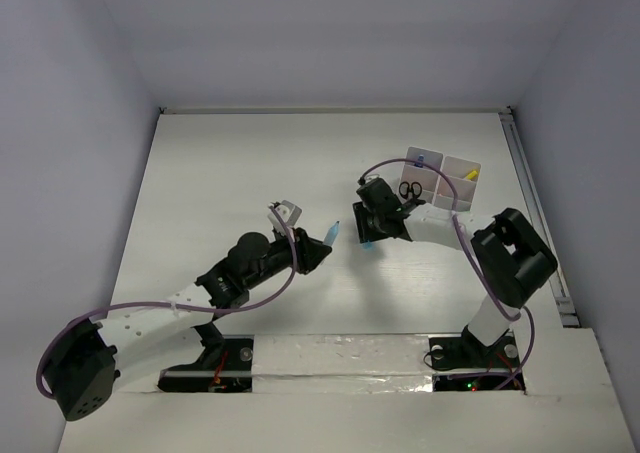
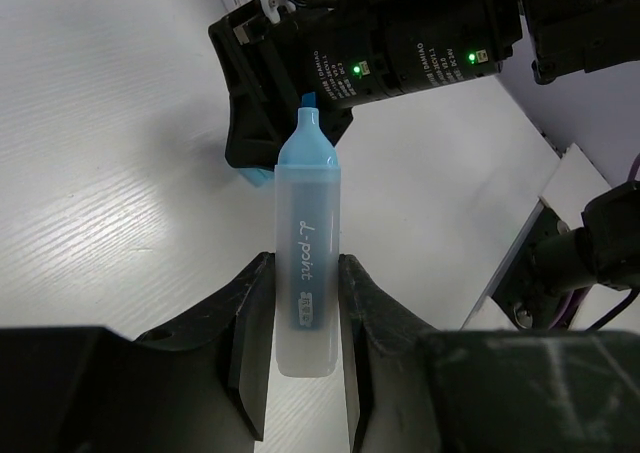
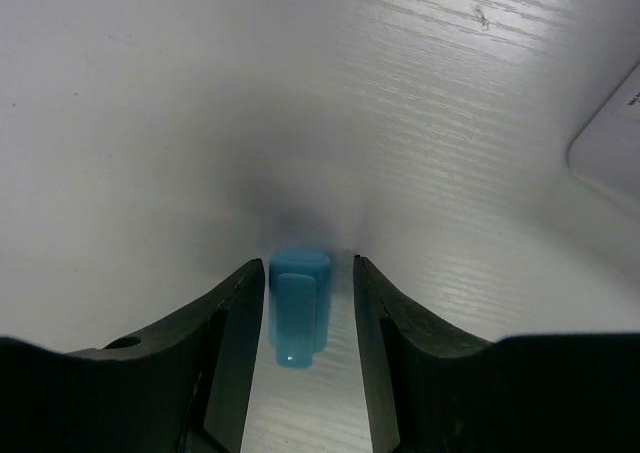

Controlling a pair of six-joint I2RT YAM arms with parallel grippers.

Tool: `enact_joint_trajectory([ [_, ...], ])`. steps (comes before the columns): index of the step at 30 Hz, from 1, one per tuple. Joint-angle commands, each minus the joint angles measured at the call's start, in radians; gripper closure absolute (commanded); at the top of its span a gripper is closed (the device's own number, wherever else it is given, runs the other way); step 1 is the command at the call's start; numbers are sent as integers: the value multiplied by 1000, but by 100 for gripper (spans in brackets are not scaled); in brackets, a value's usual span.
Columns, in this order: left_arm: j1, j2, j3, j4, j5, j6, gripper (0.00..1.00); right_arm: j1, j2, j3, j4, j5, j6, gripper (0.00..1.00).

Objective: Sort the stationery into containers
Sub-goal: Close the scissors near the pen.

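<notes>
My left gripper (image 1: 318, 253) (image 2: 305, 273) is shut on a blue highlighter (image 2: 305, 263) with its cap off. It holds the highlighter above the table, chisel tip pointing at my right gripper (image 1: 368, 235). My right gripper (image 3: 308, 265) is open and low over the table. The highlighter's blue cap (image 3: 298, 303) sits between its jaws, close to the left finger, with a gap on the right side. The cap also shows in the top view (image 1: 367, 244). The white containers (image 1: 442, 178) stand behind the right gripper and hold black-handled scissors (image 1: 410, 189) and a yellow item (image 1: 470, 175).
A corner of a white container (image 3: 612, 158) shows at the right edge of the right wrist view. The right arm's body (image 2: 400, 43) fills the upper part of the left wrist view. The table's back wall and a side rail (image 1: 525, 183) bound the surface.
</notes>
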Motion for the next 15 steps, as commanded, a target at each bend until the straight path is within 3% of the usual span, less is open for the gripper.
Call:
enact_joint_trajectory([
  [1, -4, -2, -9, 73, 19, -12, 100, -6, 13, 42, -13, 38, -12, 54],
  [5, -4, 6, -9, 90, 25, -24, 100, -6, 44, 53, -25, 32, -19, 59],
  [11, 7, 7, -43, 154, 57, -64, 100, -6, 24, 49, -19, 9, -24, 84],
  [15, 67, 32, -104, 286, 143, -131, 100, -30, -63, 27, 35, -60, -15, 88],
])
